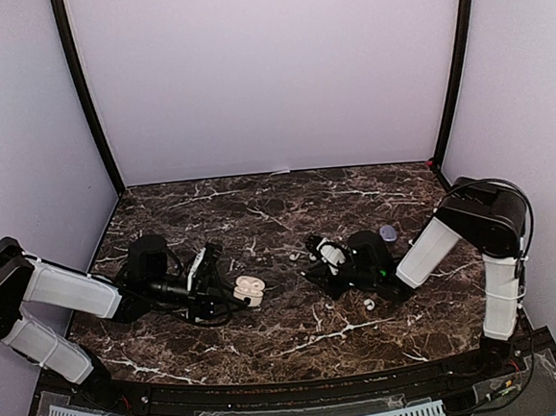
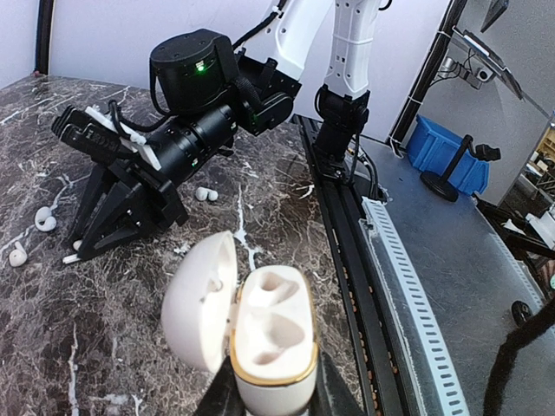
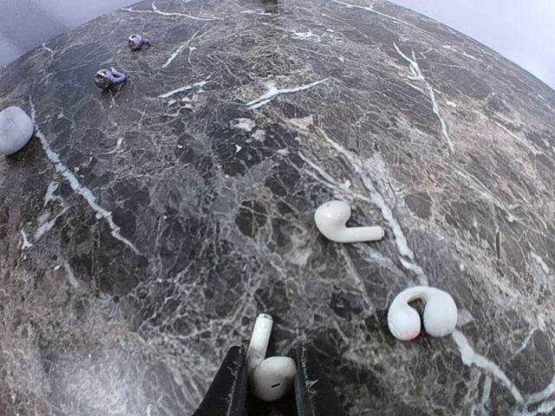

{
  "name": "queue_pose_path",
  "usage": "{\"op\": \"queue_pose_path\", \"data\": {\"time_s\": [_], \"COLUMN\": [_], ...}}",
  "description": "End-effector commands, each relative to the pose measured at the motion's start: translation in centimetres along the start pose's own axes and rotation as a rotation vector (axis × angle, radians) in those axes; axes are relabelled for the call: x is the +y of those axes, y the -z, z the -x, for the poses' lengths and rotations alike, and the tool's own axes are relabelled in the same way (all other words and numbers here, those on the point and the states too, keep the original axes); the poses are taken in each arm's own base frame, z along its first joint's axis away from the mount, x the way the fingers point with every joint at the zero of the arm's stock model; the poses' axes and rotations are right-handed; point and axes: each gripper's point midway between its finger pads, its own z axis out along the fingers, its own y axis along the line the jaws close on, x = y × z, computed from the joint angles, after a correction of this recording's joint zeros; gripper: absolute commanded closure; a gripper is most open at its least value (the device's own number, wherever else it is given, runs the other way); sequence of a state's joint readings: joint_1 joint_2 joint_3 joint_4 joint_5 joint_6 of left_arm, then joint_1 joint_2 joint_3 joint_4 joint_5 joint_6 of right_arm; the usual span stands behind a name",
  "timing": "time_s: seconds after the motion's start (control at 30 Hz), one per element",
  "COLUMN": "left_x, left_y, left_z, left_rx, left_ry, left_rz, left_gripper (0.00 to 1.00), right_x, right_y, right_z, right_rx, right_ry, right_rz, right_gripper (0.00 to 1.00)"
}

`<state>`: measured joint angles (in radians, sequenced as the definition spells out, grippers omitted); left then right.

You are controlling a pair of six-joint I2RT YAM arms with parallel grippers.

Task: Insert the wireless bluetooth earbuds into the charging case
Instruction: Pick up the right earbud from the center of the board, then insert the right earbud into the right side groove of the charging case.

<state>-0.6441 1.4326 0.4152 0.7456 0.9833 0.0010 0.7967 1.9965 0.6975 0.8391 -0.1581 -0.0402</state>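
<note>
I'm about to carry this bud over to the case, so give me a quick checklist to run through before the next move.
1. Lid of the charging case open: ok.
2. Both sockets empty: ok.
3. Hold of the left gripper on the case: ok.
4. Jaws of the right gripper closed on the stemmed earbud: ok.
5. Earbud clear of the table: not ok, it looks to rest on the marble.
6. Earbud matches this case: cannot tell.
</note>
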Motion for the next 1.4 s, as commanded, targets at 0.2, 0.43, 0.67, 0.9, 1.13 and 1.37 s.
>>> {"op": "queue_pose_path", "data": {"time_s": [0.2, 0.43, 0.67, 0.9, 1.13, 1.37], "left_x": [0.2, 0.8, 1.5, 1.3, 1.9, 2.5], "left_y": [-0.1, -0.4, -0.8, -1.6, -2.7, -3.9], "left_z": [0.0, -0.2, -0.7, -1.8, -2.5, -3.1], "left_rx": [0.013, 0.024, 0.049, 0.080, 0.138, 0.179], "left_ry": [-0.012, -0.022, -0.074, -0.251, -0.343, -0.371], "left_rz": [-0.004, 0.002, 0.008, -0.010, 0.006, 0.014], "left_gripper": [0.80, 0.80, 0.81, 0.83, 0.82, 0.83], "right_x": [1.2, 2.3, 4.0, 8.5, 12.0, 13.0], "right_y": [3.2, 4.9, 6.8, 9.9, 12.6, 12.3], "right_z": [1.0, 2.4, 3.2, 6.0, 7.9, 9.2], "right_rx": [-0.035, -0.048, -0.020, 0.008, 0.049, 0.115], "right_ry": [-0.035, -0.055, -0.081, -0.197, -0.272, -0.349], "right_rz": [0.021, 0.068, 0.154, 0.401, 0.545, 0.582], "right_gripper": [0.89, 0.91, 0.91, 0.92, 0.91, 0.92]}}
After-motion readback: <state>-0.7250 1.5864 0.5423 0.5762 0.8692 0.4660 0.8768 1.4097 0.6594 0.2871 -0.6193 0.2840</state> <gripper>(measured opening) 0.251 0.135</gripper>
